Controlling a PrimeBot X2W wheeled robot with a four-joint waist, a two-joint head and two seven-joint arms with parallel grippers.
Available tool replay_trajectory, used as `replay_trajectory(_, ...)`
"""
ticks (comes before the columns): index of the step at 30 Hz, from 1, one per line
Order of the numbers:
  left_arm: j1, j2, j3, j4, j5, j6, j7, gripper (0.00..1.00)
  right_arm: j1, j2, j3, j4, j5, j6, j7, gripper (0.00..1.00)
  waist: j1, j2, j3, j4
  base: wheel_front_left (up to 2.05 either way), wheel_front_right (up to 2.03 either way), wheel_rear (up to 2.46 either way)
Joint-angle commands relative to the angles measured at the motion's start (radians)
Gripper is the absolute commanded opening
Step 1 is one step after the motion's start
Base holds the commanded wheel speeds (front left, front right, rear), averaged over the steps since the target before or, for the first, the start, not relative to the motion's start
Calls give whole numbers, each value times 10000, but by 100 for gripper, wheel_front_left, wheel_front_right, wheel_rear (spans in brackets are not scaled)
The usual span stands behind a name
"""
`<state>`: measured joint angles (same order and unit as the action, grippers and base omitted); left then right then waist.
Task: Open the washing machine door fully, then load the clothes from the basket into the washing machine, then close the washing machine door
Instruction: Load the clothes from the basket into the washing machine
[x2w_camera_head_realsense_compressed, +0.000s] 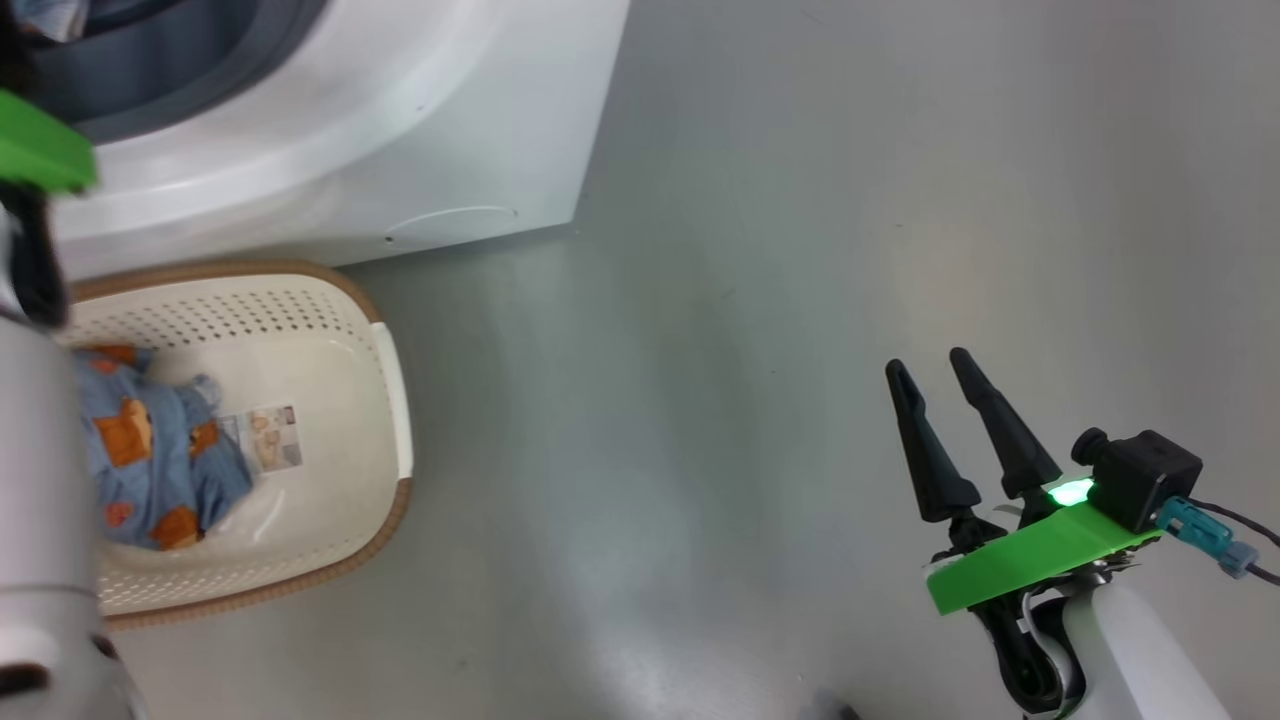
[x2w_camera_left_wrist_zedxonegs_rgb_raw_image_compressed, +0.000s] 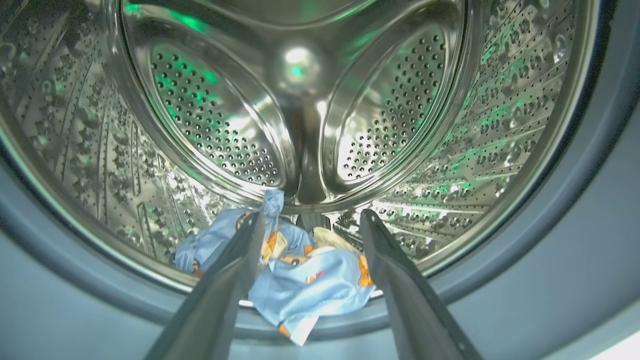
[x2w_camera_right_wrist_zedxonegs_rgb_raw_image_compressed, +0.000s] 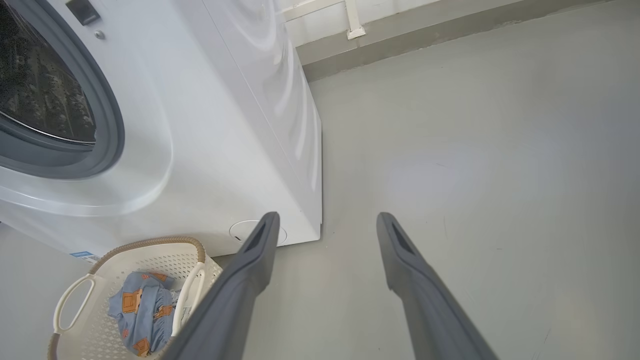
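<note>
At the mouth of the one washing machine, the left gripper is seen with its two fingers spread wide and nothing clamped between them. Two bundles of clothes are counted: one bundle is lying at the front of the steel drum, spilling over the grey seal between the fingers; the other bundle is lying in the single basket, set on the floor just before the machine. The right gripper is held over bare floor, its two fingers apart, nothing touched.
</note>
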<state>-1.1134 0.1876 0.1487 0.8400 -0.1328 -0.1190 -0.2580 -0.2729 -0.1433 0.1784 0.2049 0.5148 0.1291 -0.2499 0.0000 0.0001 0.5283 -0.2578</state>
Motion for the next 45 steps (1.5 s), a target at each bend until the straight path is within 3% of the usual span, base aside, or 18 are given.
replay_trajectory(1, 411, 290, 127, -324, 155, -56, -38, 100, 71, -159, 132, -225, 72, 16, -118, 100, 0, -1, -113, 143, 0, 0, 0)
replay_trajectory(21, 4521, -995, 318, -2753, 425, -106, -38, 100, 816, -729, -241, -172, -24, 16, -118, 100, 0, -1, -1411, 1318, 0, 0, 0)
replay_trajectory(45, 9824, -1309, 181, -5255, -93, -116, -38, 100, 2817, -1535, -210, 25, 188, 16, -118, 100, 0, -1, -4194, 1887, 0, 0, 0)
